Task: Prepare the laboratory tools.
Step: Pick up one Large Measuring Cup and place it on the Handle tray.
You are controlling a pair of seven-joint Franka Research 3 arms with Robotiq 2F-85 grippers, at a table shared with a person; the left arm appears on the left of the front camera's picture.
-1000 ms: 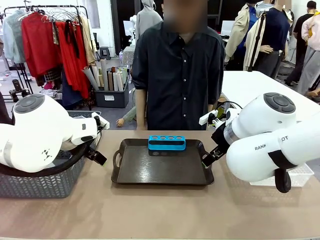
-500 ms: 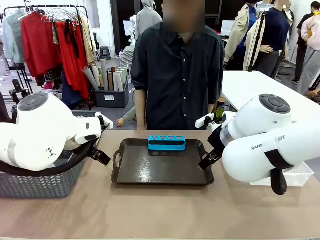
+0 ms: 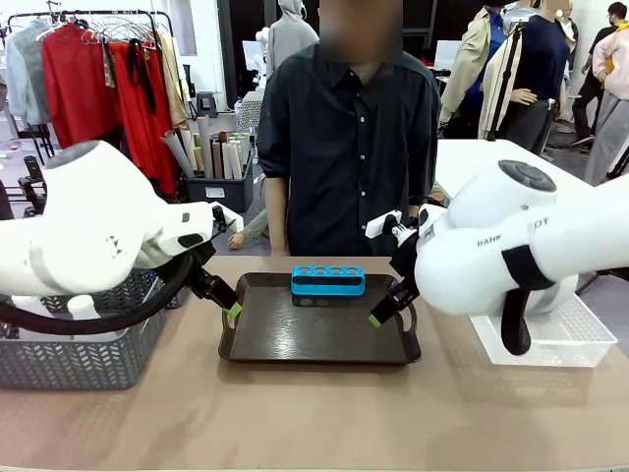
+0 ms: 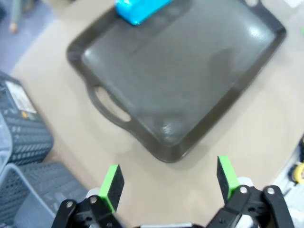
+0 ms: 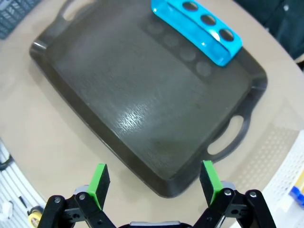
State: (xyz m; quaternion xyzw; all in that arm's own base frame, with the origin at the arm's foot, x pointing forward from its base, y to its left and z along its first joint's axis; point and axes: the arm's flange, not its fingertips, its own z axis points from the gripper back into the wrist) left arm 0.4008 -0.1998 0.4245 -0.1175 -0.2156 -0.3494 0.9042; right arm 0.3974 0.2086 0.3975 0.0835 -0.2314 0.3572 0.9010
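Observation:
A dark tray point(image 3: 319, 339) lies mid-table with a blue tube rack point(image 3: 327, 280), its holes empty, at the tray's far edge. My left gripper point(image 3: 230, 307) hovers over the tray's left handle, and my right gripper point(image 3: 378, 317) over its right side. In the left wrist view the left gripper point(image 4: 168, 178) is open and empty above the tray point(image 4: 190, 71), with the rack point(image 4: 137, 8) beyond. The right gripper point(image 5: 154, 176) is likewise open and empty over the tray's right side. A blue-and-yellow bit, perhaps a tube point(image 5: 297, 189), peeks at the frame edge.
A grey mesh basket point(image 3: 79, 359) stands at the table's left, with a white shape point(image 3: 77, 307) inside it. A white plastic bin point(image 3: 550, 342) sits at the right. A person point(image 3: 349, 147) stands behind the far edge. Bare tabletop lies in front of the tray.
Both arms have swung inward: the left gripper moved right to the tray's left handle, and the right gripper moved left over the tray's right side. Both stayed open.

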